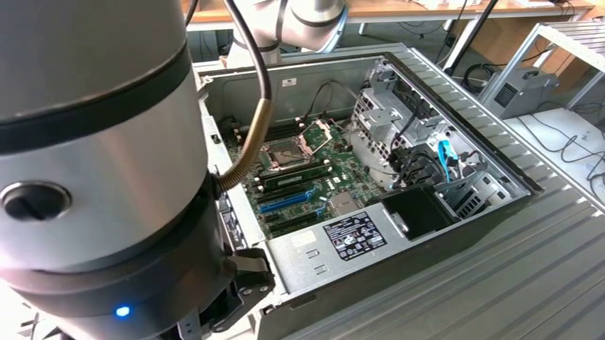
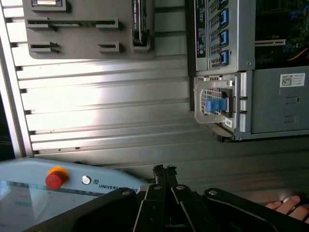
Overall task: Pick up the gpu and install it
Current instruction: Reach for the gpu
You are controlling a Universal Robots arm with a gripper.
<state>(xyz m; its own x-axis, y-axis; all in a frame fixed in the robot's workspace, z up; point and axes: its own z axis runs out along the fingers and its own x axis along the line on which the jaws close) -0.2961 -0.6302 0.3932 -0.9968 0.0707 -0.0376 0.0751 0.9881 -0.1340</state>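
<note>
Gripper: we see the gripper (image 2: 164, 169) with its two fingers pressed together on nothing, over the ribbed table (image 2: 96, 96) and well apart from the card. We judge it is empty because the pick-up is not yet made.
Gpu, place: the gpu (image 2: 139, 24) stands on edge in a slot of the grey holder plate (image 2: 77, 53), near the green RAM stick (image 2: 72, 23). We think standing it upright leaves its top edge free to pinch.
Gpu, look: a thin dark strip seen edge-on; we cannot make out its bracket.
Case: the computer case (image 1: 331, 67) lies open, with the motherboard (image 1: 326, 166) facing up and its blue expansion slot (image 1: 288, 200) bare.
</note>
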